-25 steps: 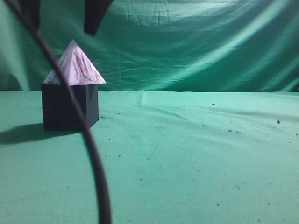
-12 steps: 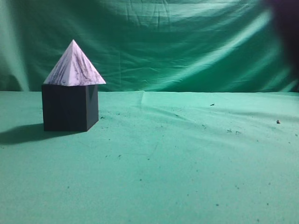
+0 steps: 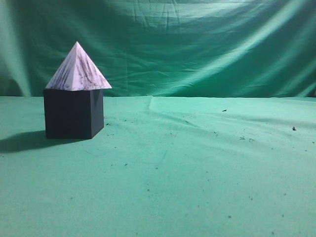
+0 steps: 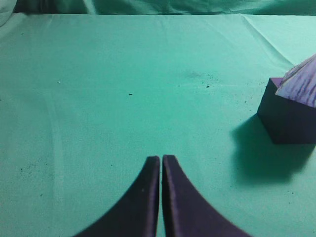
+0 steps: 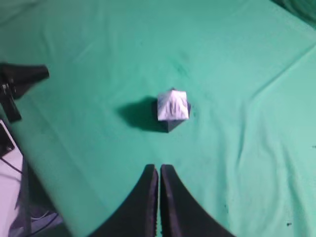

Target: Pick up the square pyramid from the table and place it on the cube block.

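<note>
Gone from the exterior view is the dark blurred shape that filled the upper right corner half a second ago; the black cable and dark arm parts that crossed the left side a second ago are also out of sight. Neither arm appears in that view now.

The square pyramid [image 3: 78, 69] sits upright on top of the cube block [image 3: 73, 112], its base resting on the cube's top face and slightly overhanging at the right edge. Position of both matches the earlier pictures. The cube stands on the table [image 3: 197, 177] at the left, casting a shadow to its left.

Left gripper [image 4: 161, 163]: fingers pressed together, nothing between them, raised above bare cloth. The stack lies well apart, at the right edge of the left wrist view, with the pyramid [image 4: 302, 84] cut off by the picture border above the cube [image 4: 286, 118].

Right gripper [image 5: 158, 170]: fingers likewise closed on nothing, held high above the table. The stack is seen from above, the pyramid [image 5: 173, 105] covering most of the cube [image 5: 170, 125].

No containers in view.
</note>
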Controlling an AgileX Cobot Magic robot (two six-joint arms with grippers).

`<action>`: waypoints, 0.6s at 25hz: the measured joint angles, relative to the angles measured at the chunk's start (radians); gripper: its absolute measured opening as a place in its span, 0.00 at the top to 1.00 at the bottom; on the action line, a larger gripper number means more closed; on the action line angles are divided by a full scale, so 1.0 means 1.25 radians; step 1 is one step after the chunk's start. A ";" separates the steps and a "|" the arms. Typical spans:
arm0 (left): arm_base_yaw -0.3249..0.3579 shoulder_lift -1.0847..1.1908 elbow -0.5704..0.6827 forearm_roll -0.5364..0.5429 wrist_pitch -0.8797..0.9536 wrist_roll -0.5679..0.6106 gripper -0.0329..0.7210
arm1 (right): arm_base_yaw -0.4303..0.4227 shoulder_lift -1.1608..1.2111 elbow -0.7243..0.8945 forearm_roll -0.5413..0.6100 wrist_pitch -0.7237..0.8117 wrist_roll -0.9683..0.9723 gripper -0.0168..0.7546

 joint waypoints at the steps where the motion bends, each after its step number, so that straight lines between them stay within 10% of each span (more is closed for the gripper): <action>1: 0.000 0.000 0.000 0.000 0.000 0.000 0.96 | 0.000 -0.045 0.049 -0.002 -0.027 0.000 0.98; 15: 0.000 0.000 0.000 0.000 0.000 0.000 0.96 | 0.000 -0.565 0.499 0.015 -0.122 0.000 0.98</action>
